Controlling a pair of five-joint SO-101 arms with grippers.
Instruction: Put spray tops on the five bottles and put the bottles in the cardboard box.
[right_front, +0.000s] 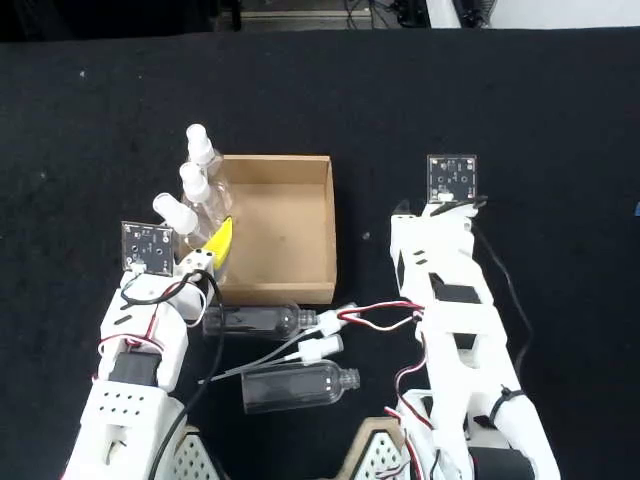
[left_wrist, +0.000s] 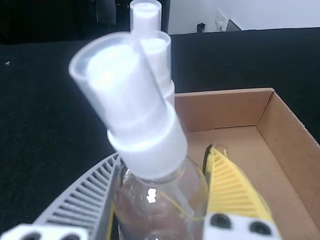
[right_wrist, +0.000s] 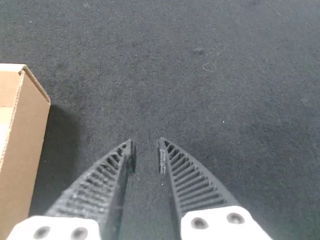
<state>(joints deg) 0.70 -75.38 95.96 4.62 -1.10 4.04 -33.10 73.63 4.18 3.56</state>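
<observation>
While right pincer (right_wrist: 146, 152) is shut, left pincer (left_wrist: 165, 155) pinches one of three capped bottles (right_front: 210, 195); two bottles (right_front: 295, 387) lie uncapped.

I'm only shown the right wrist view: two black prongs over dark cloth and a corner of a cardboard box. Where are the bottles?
Observer: Three topped bottles stand by the left-arm side wall of the cardboard box.
Operator: Is something holding them?
Observer: Only the gripped bottle, the one closest to the arms, sits in the left pincer.
Operator: Any others?
Observer: Two lying bottles rest on the table between the box and the arms' bases; the nearer one has no spray top.
</observation>
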